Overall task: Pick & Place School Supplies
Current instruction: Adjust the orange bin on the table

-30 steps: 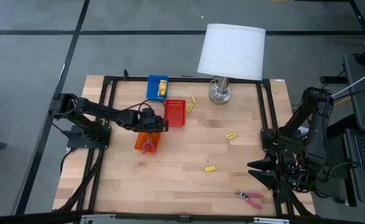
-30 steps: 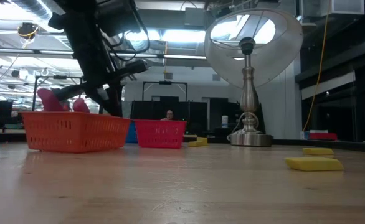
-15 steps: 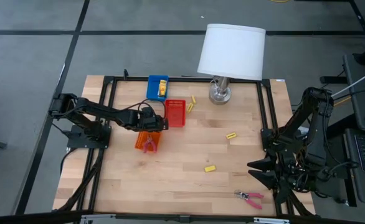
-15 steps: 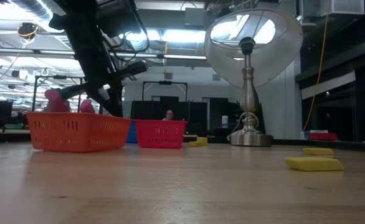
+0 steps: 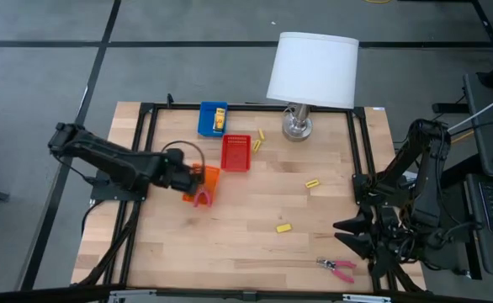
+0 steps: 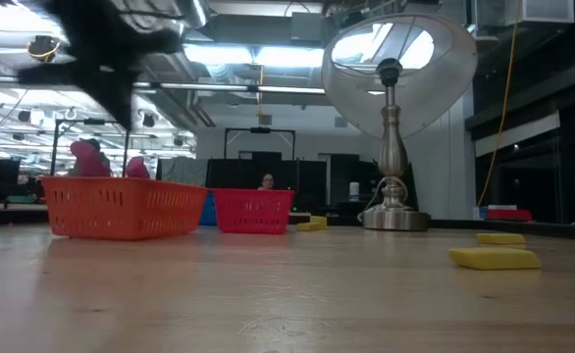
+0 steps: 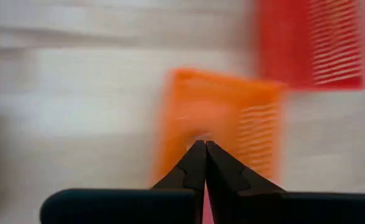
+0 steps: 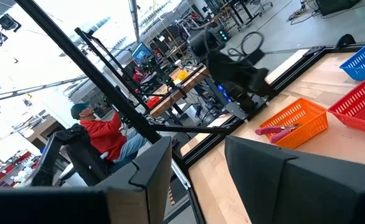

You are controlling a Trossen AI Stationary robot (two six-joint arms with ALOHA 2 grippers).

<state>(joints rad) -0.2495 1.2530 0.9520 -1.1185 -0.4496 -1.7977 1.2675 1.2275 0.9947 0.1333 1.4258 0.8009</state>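
The orange tray (image 5: 206,178) holds one pink-handled pliers (image 5: 201,199), whose handles (image 6: 88,159) stick up over its rim. My left gripper (image 5: 191,174) hangs just above the tray's left side, shut and empty (image 7: 200,144). The second pliers (image 5: 337,268) lies flat near the table's near right corner. Yellow packets lie at mid-table (image 5: 313,183), nearer the front (image 5: 283,227), and in the blue tray (image 5: 219,116). Two yellow stubs (image 5: 258,140) lie beside the red tray (image 5: 236,152). My right gripper (image 5: 345,237) waits open at the table's right edge (image 8: 198,168).
The white-shaded lamp (image 5: 312,69) stands at the table's far edge, its base (image 5: 297,126) right of the stubs. A black frame (image 5: 145,151) runs along the table's sides. Bare wood lies between the trays and the near edge. A person in red (image 8: 104,134) sits beyond the table.
My left arm has drawn back from over the orange tray toward the table's left edge and risen, quickly enough to blur. The pliers' pink handles have shifted a little in the orange tray and now rest still against its rim.
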